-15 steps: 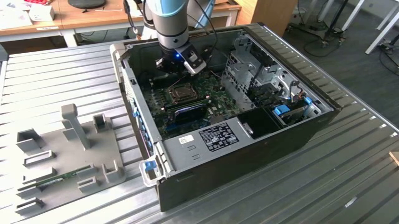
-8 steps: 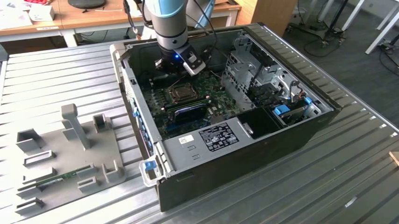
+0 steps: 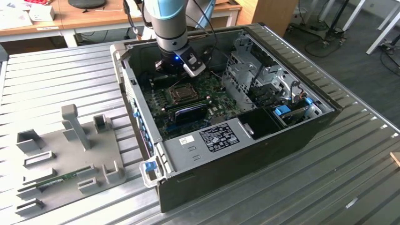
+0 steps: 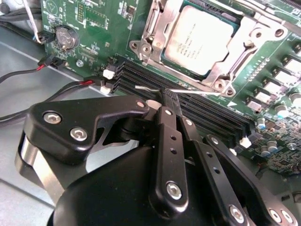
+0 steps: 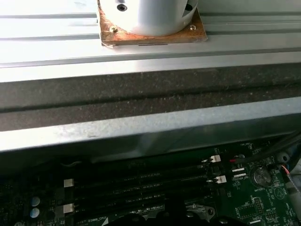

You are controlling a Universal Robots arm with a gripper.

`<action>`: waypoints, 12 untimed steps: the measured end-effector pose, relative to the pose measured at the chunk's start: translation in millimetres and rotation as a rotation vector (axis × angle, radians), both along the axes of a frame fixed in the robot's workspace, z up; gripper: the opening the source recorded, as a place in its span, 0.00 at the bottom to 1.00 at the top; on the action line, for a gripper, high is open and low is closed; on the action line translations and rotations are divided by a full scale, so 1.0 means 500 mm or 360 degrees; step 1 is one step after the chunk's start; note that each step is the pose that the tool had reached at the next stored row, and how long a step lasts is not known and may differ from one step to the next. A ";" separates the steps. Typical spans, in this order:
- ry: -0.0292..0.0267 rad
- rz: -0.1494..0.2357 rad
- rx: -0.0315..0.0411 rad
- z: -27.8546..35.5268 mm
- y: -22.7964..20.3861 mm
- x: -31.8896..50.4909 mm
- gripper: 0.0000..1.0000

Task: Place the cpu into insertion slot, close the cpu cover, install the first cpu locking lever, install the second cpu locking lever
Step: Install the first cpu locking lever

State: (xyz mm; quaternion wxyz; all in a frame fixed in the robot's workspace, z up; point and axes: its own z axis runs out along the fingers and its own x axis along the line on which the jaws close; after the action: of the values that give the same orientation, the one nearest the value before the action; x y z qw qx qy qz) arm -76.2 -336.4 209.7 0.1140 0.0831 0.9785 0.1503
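Hovering over memory slots
One cpu (image 4: pixel 200 37) lay flat, square, under one closed cpu cover (image 4: pixel 155 23); gripper (image 4: pixel 169 96) fingers narrow, empty.

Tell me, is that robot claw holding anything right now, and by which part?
It seems to pinch the free end of a thin silvery wire lever between its closed fingertips; the gripper hangs beside the cpu, which already sits in the insertion slot.
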 end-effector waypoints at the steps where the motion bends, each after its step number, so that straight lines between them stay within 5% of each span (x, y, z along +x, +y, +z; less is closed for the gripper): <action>1: -0.00007 0.0000 0.0000 -0.001 0.0000 0.000 0.11; 12: -0.00009 0.0000 0.0000 -0.007 0.0000 0.007 0.11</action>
State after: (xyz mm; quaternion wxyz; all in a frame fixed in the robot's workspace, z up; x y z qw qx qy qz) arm -72.9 -336.4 206.1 0.1143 0.0831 0.9785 0.1503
